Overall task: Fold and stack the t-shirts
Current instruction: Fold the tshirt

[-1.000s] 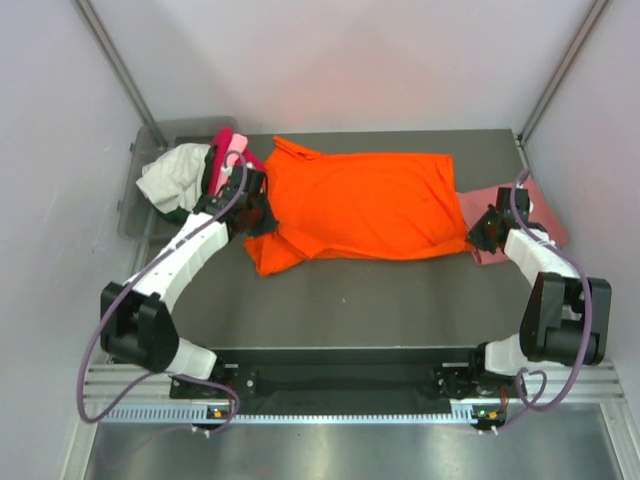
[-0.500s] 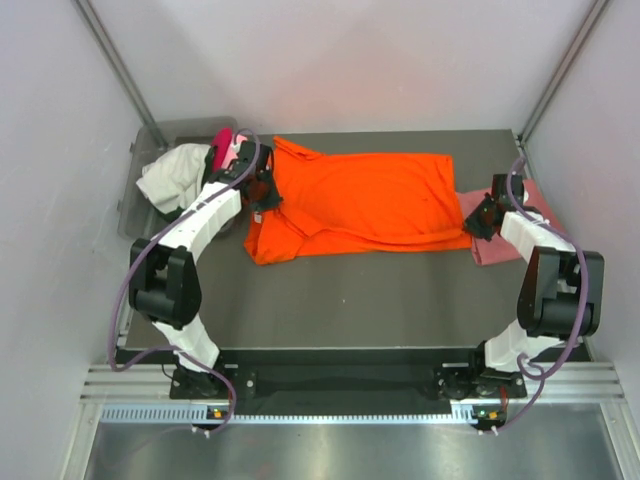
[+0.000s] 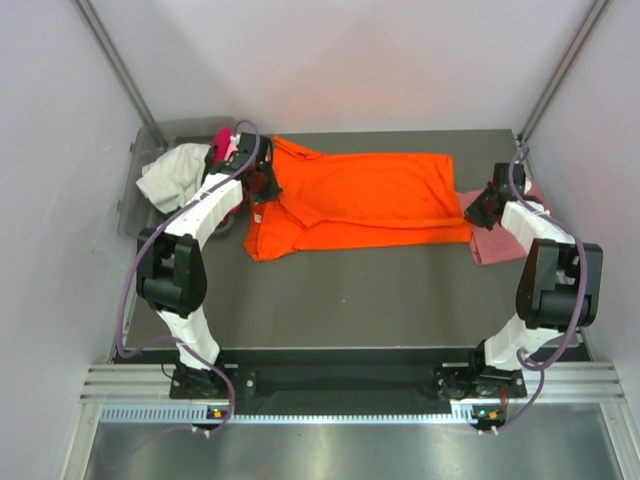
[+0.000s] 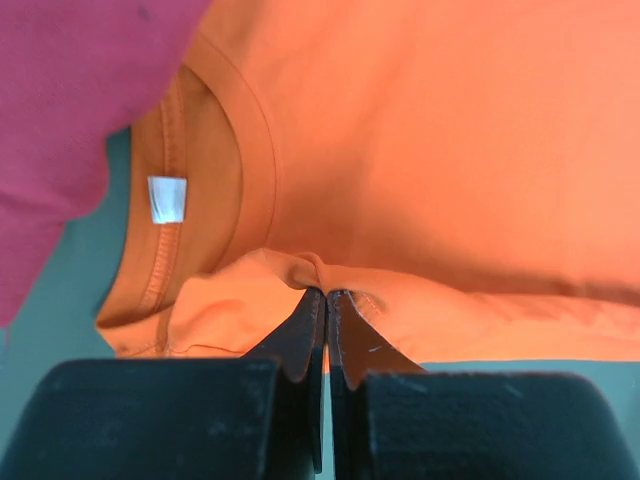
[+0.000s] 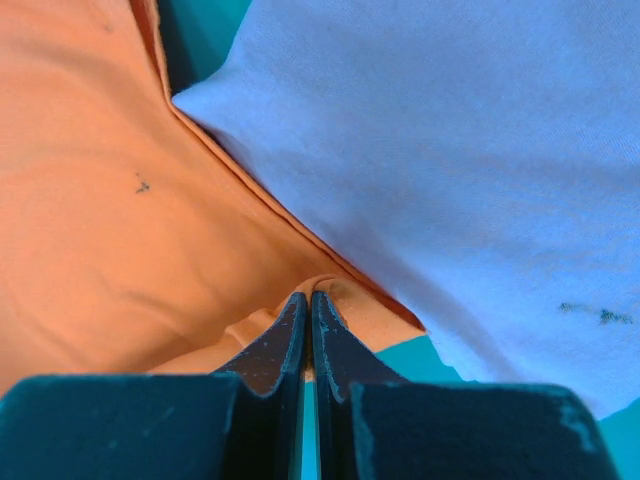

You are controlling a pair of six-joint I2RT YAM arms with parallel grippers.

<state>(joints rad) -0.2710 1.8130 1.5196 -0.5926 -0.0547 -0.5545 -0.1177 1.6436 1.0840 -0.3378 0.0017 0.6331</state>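
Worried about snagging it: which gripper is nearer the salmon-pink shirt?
Right. The right gripper pinches the orange t-shirt at its edge, right beside the salmon-pink shirt. The left gripper pinches the same shirt near its collar, at the far end from it.

left arm (image 3: 205, 212): white shells, black joint housings | right arm (image 3: 527, 228): same white and black | cables (image 3: 120, 315): purple-grey loops | left claw (image 4: 326, 296), right claw (image 5: 309, 300): black tapered fingers, scuffed | bases (image 3: 195, 381): black mounts
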